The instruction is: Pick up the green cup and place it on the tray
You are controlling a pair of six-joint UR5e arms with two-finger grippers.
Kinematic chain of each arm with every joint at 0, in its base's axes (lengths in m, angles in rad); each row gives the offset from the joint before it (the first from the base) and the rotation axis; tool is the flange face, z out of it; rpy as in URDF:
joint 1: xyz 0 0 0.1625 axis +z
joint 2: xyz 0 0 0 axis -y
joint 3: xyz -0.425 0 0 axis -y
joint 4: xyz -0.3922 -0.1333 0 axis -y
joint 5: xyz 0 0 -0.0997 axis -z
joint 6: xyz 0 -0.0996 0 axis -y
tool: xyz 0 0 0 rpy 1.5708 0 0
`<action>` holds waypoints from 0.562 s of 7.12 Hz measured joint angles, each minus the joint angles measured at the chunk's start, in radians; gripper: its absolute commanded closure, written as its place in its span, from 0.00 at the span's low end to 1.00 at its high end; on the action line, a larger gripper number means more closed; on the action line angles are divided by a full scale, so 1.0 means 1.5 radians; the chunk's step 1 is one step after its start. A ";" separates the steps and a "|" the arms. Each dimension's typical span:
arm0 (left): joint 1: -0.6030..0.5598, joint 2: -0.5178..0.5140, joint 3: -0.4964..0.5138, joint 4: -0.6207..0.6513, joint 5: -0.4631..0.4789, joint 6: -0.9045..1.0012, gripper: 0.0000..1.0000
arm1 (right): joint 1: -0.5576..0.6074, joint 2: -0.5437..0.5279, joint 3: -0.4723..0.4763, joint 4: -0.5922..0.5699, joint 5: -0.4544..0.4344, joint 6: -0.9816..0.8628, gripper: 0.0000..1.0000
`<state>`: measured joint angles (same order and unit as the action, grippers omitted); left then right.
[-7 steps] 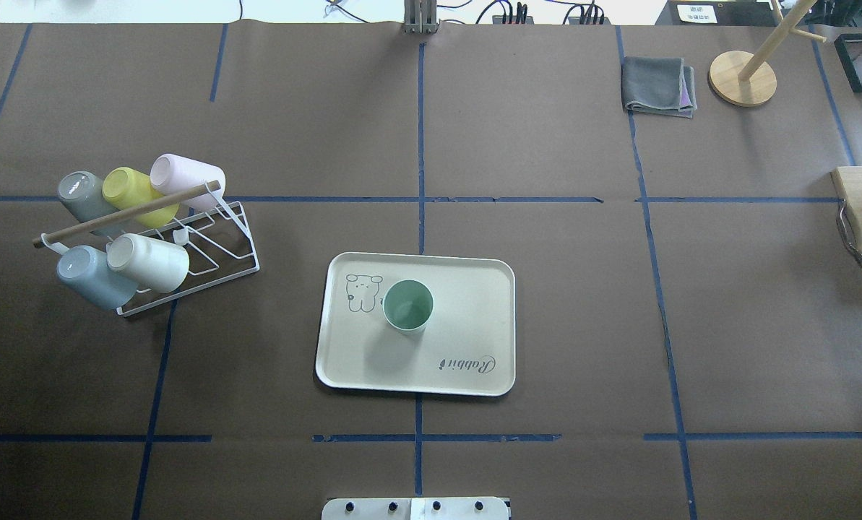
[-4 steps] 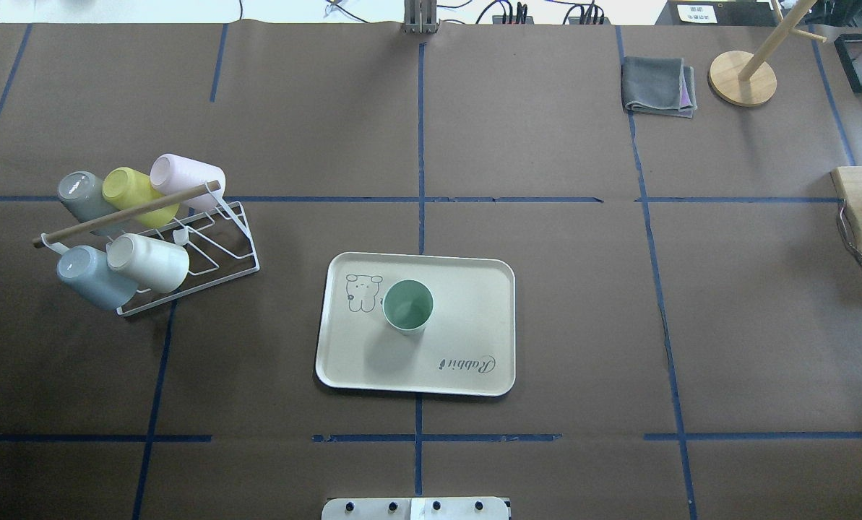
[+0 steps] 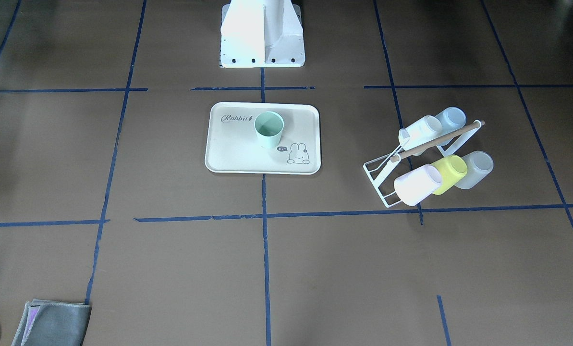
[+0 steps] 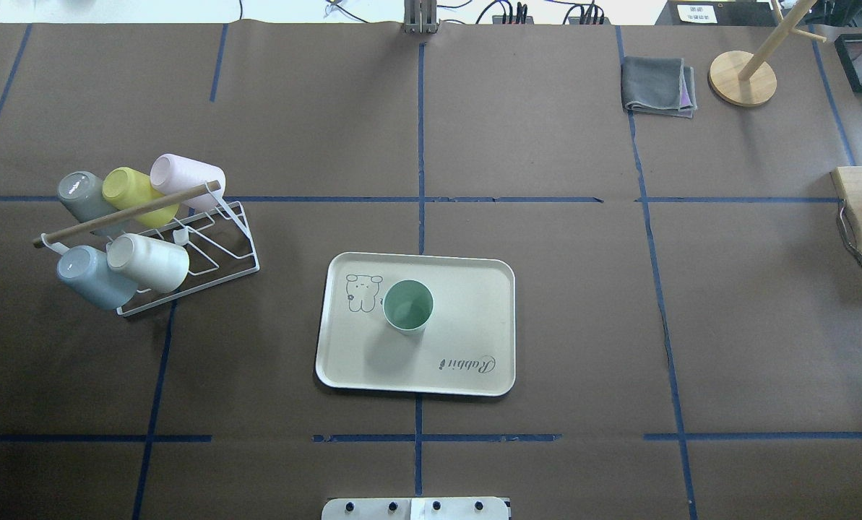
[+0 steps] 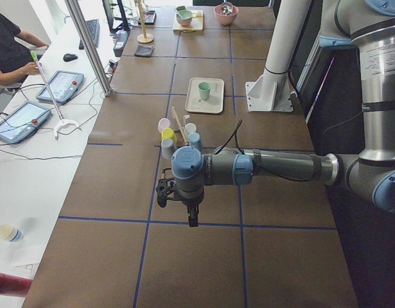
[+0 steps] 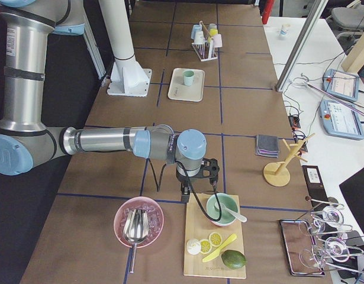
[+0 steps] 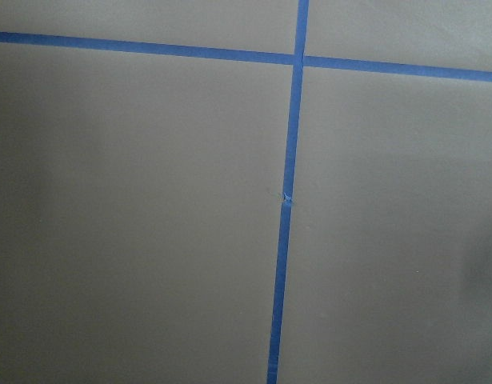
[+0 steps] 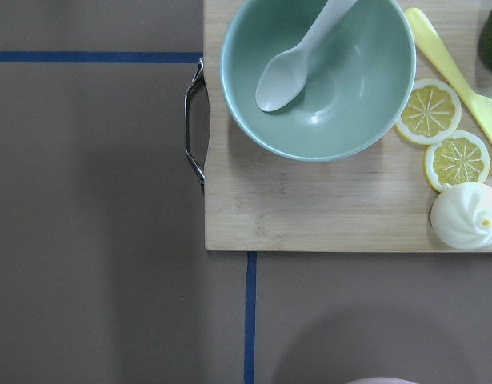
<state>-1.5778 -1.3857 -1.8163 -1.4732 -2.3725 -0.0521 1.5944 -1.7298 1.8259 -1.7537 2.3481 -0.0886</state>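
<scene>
The green cup (image 4: pixel 407 305) stands upright on the cream tray (image 4: pixel 467 318), left of the tray's middle, beside the bunny drawing. It also shows in the front-facing view (image 3: pixel 268 129) on the tray (image 3: pixel 233 151). No gripper shows in the overhead or front-facing views. My left gripper (image 5: pixel 178 200) hangs over bare table far out on my left side, and it is open. My right gripper (image 6: pixel 196 177) hangs far out on my right side, above the edge of a wooden board, and it is open too. Both are far from the tray.
A white wire rack (image 4: pixel 207 249) with several cups, one of them yellow-green (image 4: pixel 136 191), stands left of the tray. A grey cloth (image 4: pixel 658 85) and a wooden stand (image 4: pixel 742 78) are at the back right. A wooden board (image 8: pixel 310 208) holds a green bowl (image 8: pixel 318 76) with a spoon in it.
</scene>
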 measured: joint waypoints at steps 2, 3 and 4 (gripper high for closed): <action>0.001 0.001 -0.001 0.000 -0.003 0.001 0.00 | 0.000 0.002 0.001 0.001 0.000 0.001 0.00; 0.004 -0.001 -0.004 0.000 -0.003 0.001 0.00 | 0.000 0.002 0.002 0.001 0.000 0.001 0.00; 0.013 -0.004 -0.007 -0.001 -0.003 0.002 0.00 | 0.000 0.001 0.002 0.001 -0.001 0.001 0.00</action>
<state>-1.5586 -1.3925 -1.8265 -1.4739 -2.3776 -0.0497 1.5938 -1.7282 1.8291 -1.7519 2.3468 -0.0877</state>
